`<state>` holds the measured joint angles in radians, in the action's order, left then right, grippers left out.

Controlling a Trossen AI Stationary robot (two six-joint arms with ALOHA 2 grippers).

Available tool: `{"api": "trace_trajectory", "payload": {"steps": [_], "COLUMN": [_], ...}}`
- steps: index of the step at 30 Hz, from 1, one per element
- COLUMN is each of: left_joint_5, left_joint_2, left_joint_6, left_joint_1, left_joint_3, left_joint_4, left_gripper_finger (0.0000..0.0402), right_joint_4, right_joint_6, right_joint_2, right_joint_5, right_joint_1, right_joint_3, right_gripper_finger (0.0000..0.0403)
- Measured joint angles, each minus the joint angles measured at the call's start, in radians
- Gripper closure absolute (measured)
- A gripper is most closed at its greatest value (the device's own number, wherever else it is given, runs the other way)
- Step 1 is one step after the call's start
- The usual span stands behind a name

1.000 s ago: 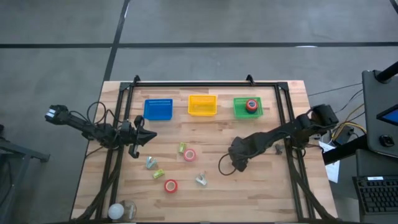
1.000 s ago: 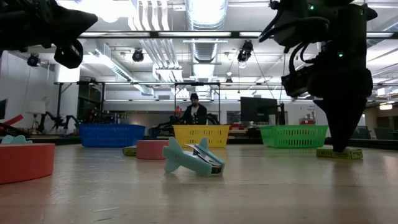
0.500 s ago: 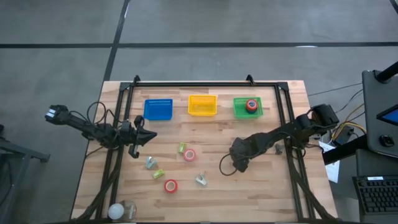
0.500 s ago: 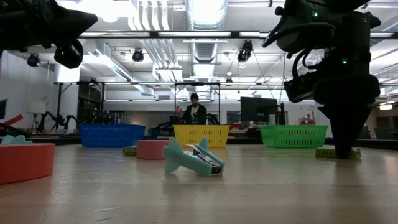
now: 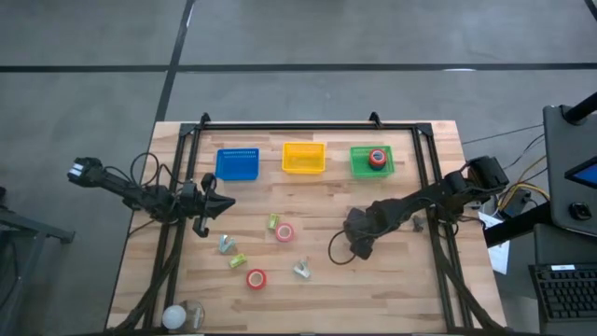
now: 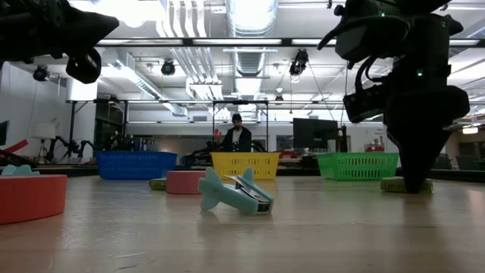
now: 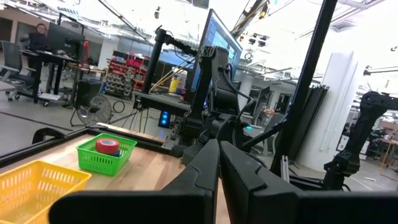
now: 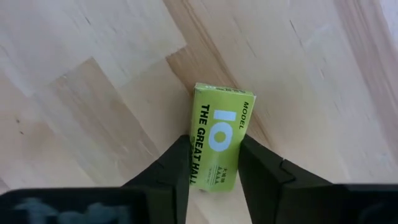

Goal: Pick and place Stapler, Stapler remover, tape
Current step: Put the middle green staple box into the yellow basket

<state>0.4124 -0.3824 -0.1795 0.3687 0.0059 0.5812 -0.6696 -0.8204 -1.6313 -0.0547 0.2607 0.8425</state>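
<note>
The right claw [image 8: 211, 165] is down at the table [image 5: 401, 280], its two dark fingers [image 8: 177, 168] set narrowly on either side of a small lime-green box [image 8: 217, 146] printed with "THE GREAT 10" and "MODEL"; the fingers sit against the box's long sides, and the box lies flat on the wood. In the high view this claw [image 5: 358, 248] is right of the table's middle. The left claw [image 5: 213, 207] hangs over the left part of the table, its fingers pressed together with nothing between them. One red tape roll [image 5: 377, 158] rests in the green basket [image 5: 358, 166], and two more [image 5: 284, 232] [image 5: 256, 278] lie on the bare wood near the middle, beside the pale teal staple removers [image 5: 300, 270].
</note>
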Motion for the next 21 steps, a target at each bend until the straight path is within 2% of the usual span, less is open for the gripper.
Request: {"api": "trace_trajectory", "payload": {"steps": [6,14,21], "left_joint_5": [0.0,0.0,0.0], "left_joint_2": [0.0,0.0,0.0], "left_joint_6": [0.0,0.0,0.0], "left_joint_1": [0.001,0.0,0.0], "left_joint_3": [0.0,0.0,0.0], "left_joint_4": [0.0,0.0,0.0], "left_gripper_finger": [0.0383,0.038,0.0382], "right_joint_4": [0.004,0.004,0.004], "right_joint_6": [0.043,0.162,0.249], "right_joint_2": [0.003,0.004,0.005], "right_joint_5": [0.001,-0.032,-0.055], "right_joint_1": [-0.011,-0.072,-0.144], "right_joint_3": [0.028,0.121,0.211], "right_gripper_finger": [0.0281,0.0292,0.0284]}}
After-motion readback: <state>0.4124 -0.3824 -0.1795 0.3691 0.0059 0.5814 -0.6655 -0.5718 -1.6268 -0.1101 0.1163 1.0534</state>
